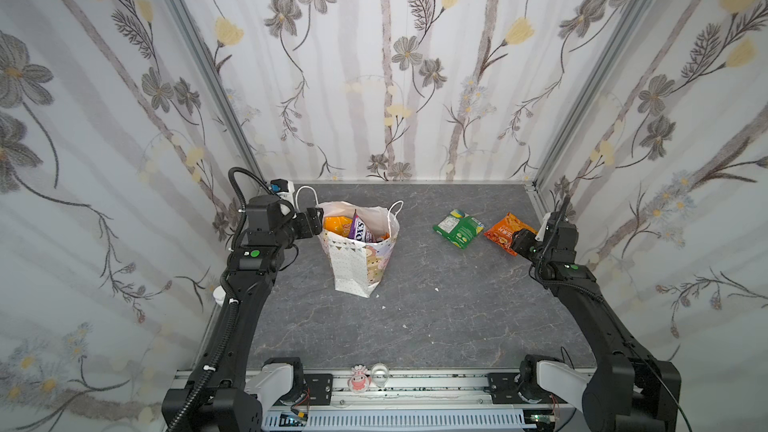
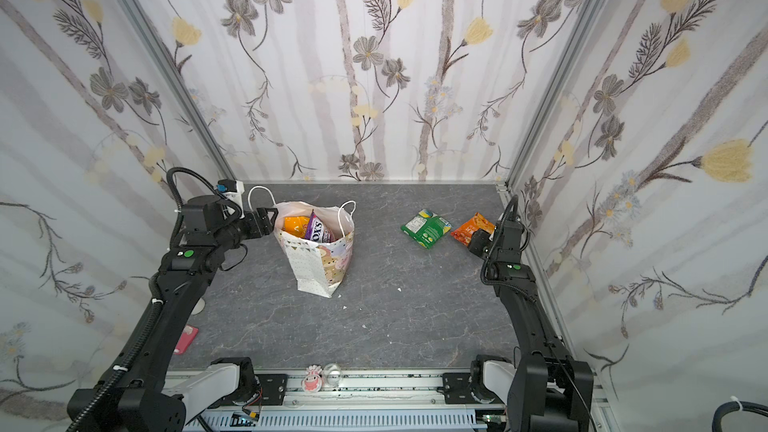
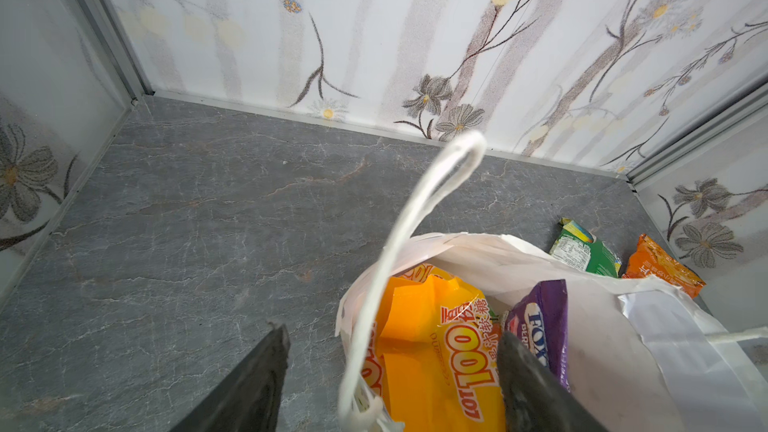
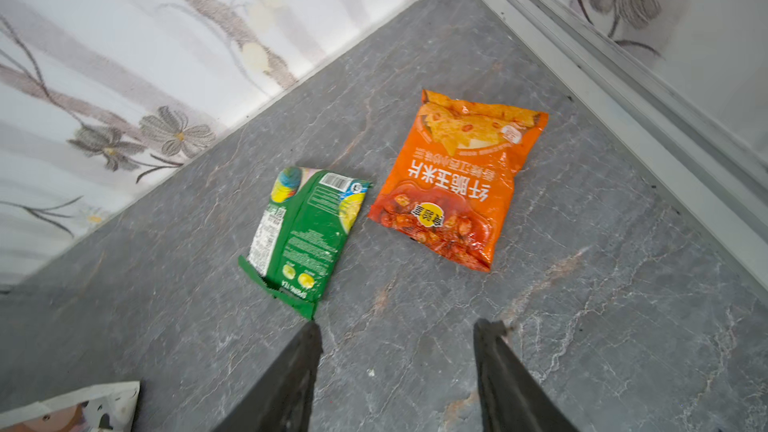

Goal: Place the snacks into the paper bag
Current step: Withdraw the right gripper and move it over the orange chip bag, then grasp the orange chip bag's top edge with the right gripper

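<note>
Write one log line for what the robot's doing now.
left gripper open at paper bag rim | right gripper open near orange packet | green packet also out

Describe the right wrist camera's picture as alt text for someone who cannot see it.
A green packet and an orange chip packet lie close together on a grey marbled table. The robot's dark jaws stand open and empty in the foreground, and a corner of the paper bag shows at the edge.
</note>
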Controlling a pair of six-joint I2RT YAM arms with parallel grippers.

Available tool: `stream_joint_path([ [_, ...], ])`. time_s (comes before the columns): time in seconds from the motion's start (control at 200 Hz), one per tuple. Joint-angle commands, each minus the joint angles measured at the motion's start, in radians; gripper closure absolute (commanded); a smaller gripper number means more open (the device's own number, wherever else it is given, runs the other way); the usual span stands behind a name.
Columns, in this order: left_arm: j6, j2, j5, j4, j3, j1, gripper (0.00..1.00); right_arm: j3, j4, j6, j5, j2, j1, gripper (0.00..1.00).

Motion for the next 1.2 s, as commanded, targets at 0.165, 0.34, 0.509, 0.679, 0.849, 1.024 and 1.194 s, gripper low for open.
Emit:
stream_joint_path([
  [0.165, -0.005, 0.006, 0.017, 0.029, -0.001, 0.0, 0.21, -0.152, 0.343, 0.156, -0.148, 0.157, -0.083, 0.4],
  [0.34, -0.005, -0.002, 0.011, 0.033, -0.005, 0.0, 0.21, -0.232, 0.514, 0.225, -0.228, 0.223, -0.172, 0.4],
  [0.509, -0.003, 0.005, 0.011, 0.03, -0.003, 0.0, 0.2, -0.228, 0.576, 0.237, -0.293, 0.301, -0.216, 0.36],
  [0.679, -0.004, 0.007, 0.011, 0.029, 0.0, -0.001, 0.21, -0.204, 0.622, 0.224, -0.345, 0.389, -0.237, 0.36],
  [0.849, 0.0, 0.008, 0.008, 0.026, 0.001, 0.0, 0.21, -0.142, 0.645, 0.218, -0.405, 0.505, -0.244, 0.37],
  [1.024, 0.002, 0.006, 0.008, 0.027, -0.001, -0.001, 0.2, -0.102, 0.655, 0.218, -0.419, 0.57, -0.246, 0.38],
  [1.194, 0.002, 0.006, 0.008, 0.026, -0.001, 0.0, 0.2, -0.079, 0.665, 0.222, -0.426, 0.609, -0.245, 0.39],
])
